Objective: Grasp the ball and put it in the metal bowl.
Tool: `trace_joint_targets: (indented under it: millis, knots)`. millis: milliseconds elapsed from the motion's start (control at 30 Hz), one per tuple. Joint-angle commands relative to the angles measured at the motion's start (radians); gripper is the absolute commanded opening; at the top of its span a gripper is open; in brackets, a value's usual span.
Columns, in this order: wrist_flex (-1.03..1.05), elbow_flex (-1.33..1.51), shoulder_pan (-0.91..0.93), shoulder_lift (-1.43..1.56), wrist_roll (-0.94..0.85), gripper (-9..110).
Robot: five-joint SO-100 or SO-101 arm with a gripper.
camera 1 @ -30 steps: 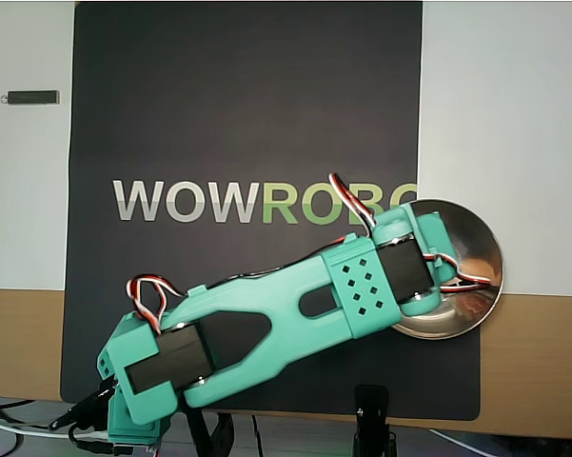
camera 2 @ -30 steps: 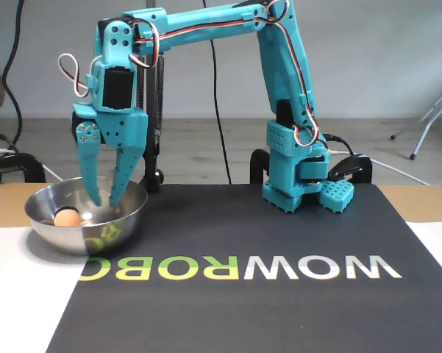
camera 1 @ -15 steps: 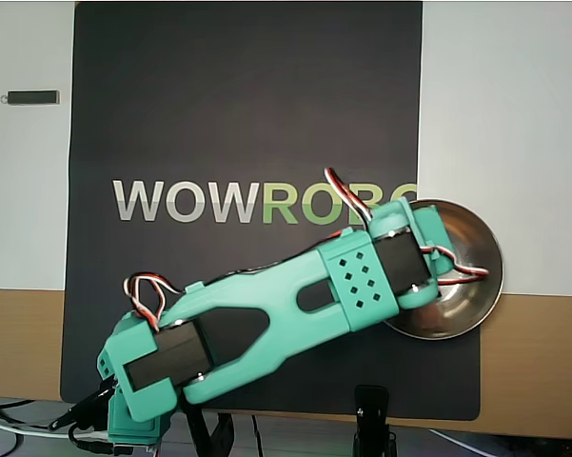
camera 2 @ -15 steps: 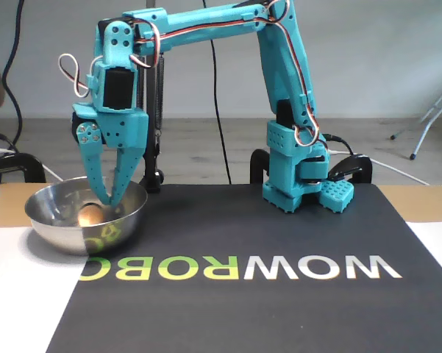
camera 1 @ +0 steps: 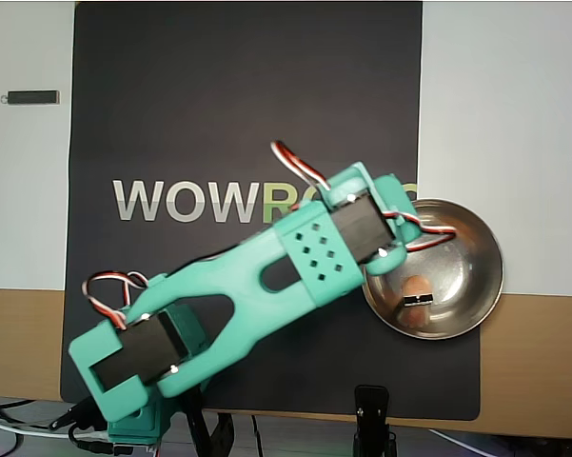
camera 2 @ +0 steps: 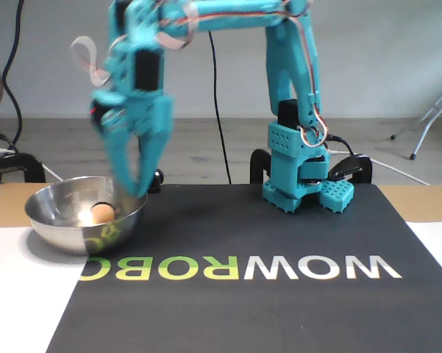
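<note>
I see the ball (camera 2: 103, 213) sitting loose inside the metal bowl (camera 2: 55, 226), near the side closest to my arm; overhead it shows at the bowl's floor (camera 1: 417, 286). My end effector (camera 2: 136, 193) hangs blurred above the bowl's rim, holding nothing; its fingers are shut. The bowl (camera 1: 476, 286) straddles the edge of the black WOWROBO mat (camera 1: 219, 95) on the desk (camera 1: 514, 105). A small dark stick (camera 1: 32, 97) lies well apart, off the mat.

Ball (camera 2: 102, 213) inside metal bowl (camera 2: 55, 229)
</note>
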Motion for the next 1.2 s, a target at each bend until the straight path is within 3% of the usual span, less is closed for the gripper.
trace_joint_targets:
  millis: [0, 567, 1167]
  knots:
    - [0.040, -0.034, -0.035, 0.089, 0.005, 0]
    - [0.083, -0.023, -0.324, 0.167, 0.115, 0]
    - [0.037, 0.212, -0.675, 0.339, 0.219, 0]
